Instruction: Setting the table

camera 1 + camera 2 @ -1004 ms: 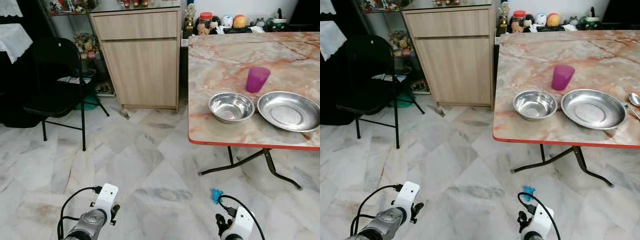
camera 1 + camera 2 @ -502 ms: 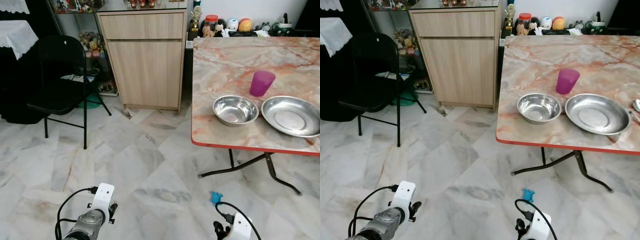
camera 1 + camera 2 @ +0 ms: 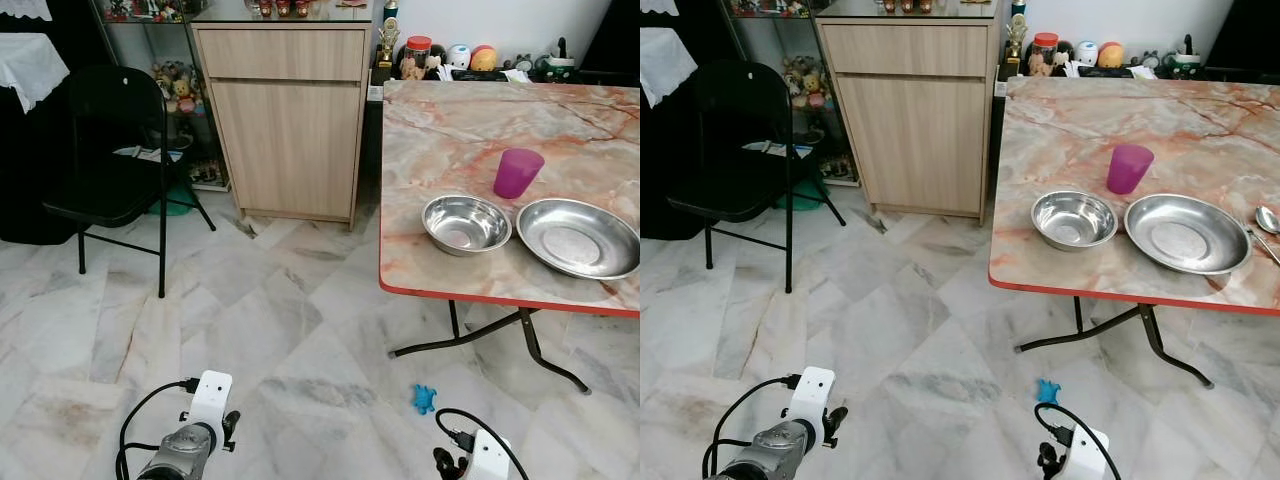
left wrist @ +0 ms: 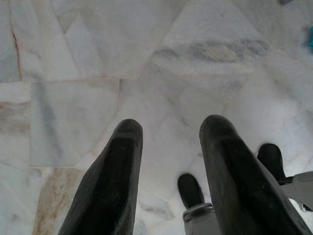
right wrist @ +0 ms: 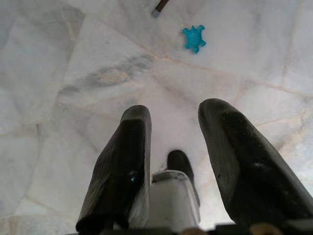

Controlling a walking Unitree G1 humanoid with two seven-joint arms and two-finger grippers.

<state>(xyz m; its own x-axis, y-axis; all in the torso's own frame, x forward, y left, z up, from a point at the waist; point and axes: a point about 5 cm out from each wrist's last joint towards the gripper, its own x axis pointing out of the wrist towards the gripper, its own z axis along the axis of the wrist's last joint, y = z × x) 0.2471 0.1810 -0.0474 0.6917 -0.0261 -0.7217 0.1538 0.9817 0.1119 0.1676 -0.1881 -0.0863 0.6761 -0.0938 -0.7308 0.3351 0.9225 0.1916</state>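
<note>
Nearest us, at seven o'clock, our left hand (image 4: pixel 168 166) hangs idle over the marble floor (image 3: pixel 280 330), its two black fingers spread and holding nothing. At five o'clock our right hand (image 5: pixel 178 161) hangs the same way, fingers spread and bare. A small blue turtle-shaped toy (image 3: pixel 424 398) lies on the floor just beyond it.

Further out, at two o'clock, stands the marble-topped table (image 3: pixel 450 140) with its red edge. Near its front edge a steel bowl (image 3: pixel 466 223) sits just beside a steel plate (image 3: pixel 577 236), and a purple cup (image 3: pixel 517 172) stands just behind the gap between them. A spoon (image 3: pixel 1266 222) lies on the plate's far side, by the picture's edge.

We judge one place is largely laid already; what is left, we cannot tell.

At ten o'clock stands a black folding chair (image 3: pixel 110 150), and at twelve a wooden cabinet (image 3: pixel 285 120).
</note>
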